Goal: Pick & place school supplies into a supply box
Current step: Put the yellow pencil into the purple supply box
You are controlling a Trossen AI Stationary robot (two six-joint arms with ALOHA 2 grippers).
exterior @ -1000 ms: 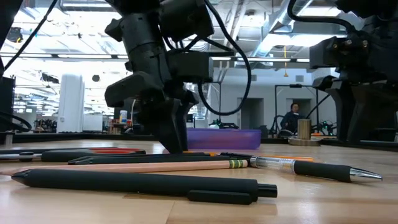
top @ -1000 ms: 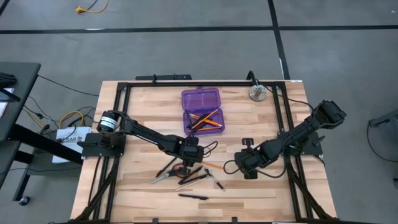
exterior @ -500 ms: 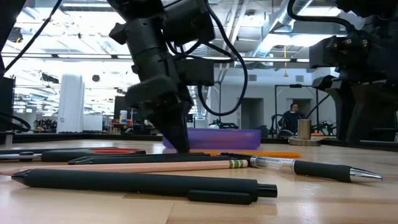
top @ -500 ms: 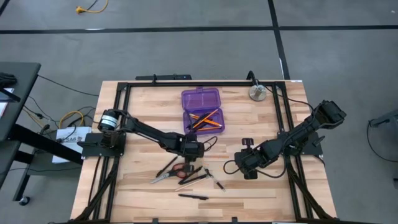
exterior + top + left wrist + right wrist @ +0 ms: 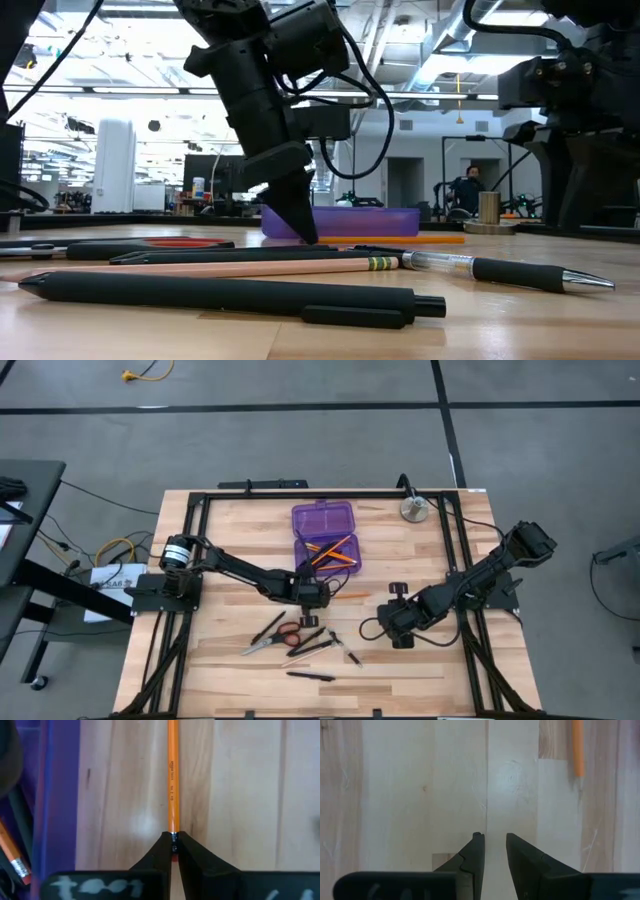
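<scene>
My left gripper stands just near of the purple supply box, shut on an orange pencil that points toward the table's right. The box lies open, with several pencils in its near half. Red-handled scissors and black pens lie flat nearer the near edge. My right gripper hovers open over bare wood to the right, and the pencil's tip shows in its wrist view. My left gripper pinches the orange pencil at its eraser end between the free ends of its two fingers. The fingers slant down from above, and the pencil lies at a wide angle to them. It sits about level; whether its tip rests on the table I cannot tell.
A round silver disc stands at the far right corner. A tan pencil and a thick black pen lie close to the near edge. Black frame rails run along the table's sides. Bare wood lies between the two grippers.
My left gripper has moved toward the far edge, up to the supply box, tipping over more as it went. The orange pencil came away from the pile of pens with it and now lies beside the box's near end. The right arm kept still.
</scene>
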